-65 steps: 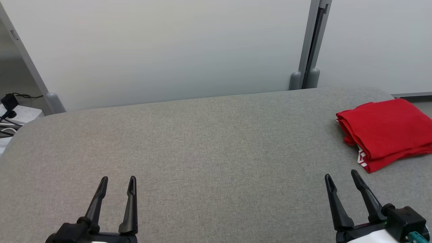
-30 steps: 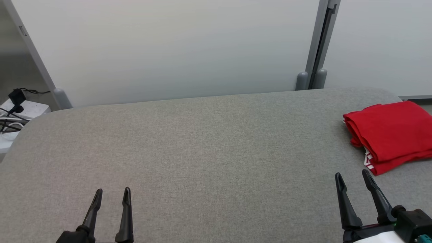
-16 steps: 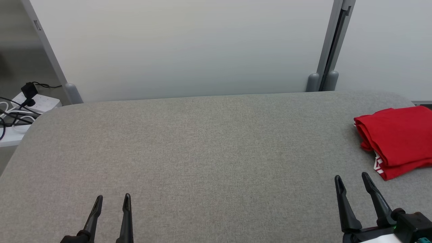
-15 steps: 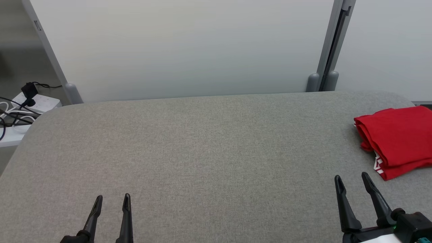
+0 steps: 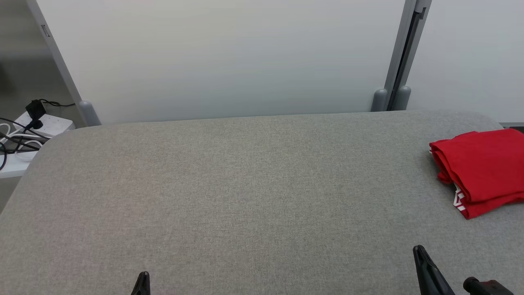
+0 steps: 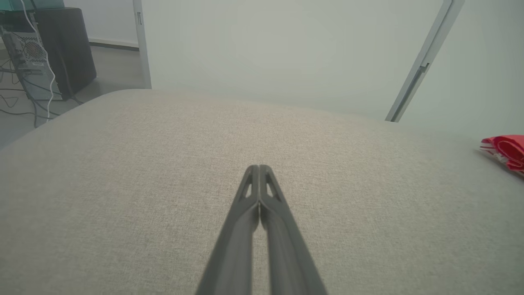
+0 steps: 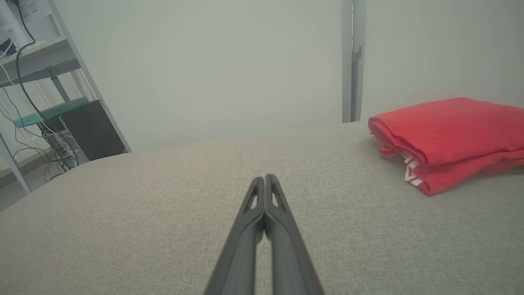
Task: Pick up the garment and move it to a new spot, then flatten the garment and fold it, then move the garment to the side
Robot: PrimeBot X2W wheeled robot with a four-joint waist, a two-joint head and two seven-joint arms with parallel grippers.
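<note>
The garment (image 5: 483,168) is red with a white-striped hem, folded into a compact stack at the far right edge of the grey table (image 5: 245,184). It also shows in the right wrist view as the garment (image 7: 450,139) and small in the left wrist view as the garment (image 6: 505,149). My left gripper (image 6: 259,168) is shut with nothing between its fingers, low at the near left (image 5: 142,278). My right gripper (image 7: 264,178) is shut and empty too, at the near right (image 5: 419,252), well short of the garment.
White partition panels with a grey post (image 5: 395,61) stand behind the table. A power strip with cables (image 5: 28,127) lies beyond the table's left edge. Shelving and a dark cabinet (image 7: 82,131) stand off to the left.
Both grippers have shut and drawn back toward the bottom edge of the head view. The garment lies unmoved; the earlier shift of the picture is the camera turning.
</note>
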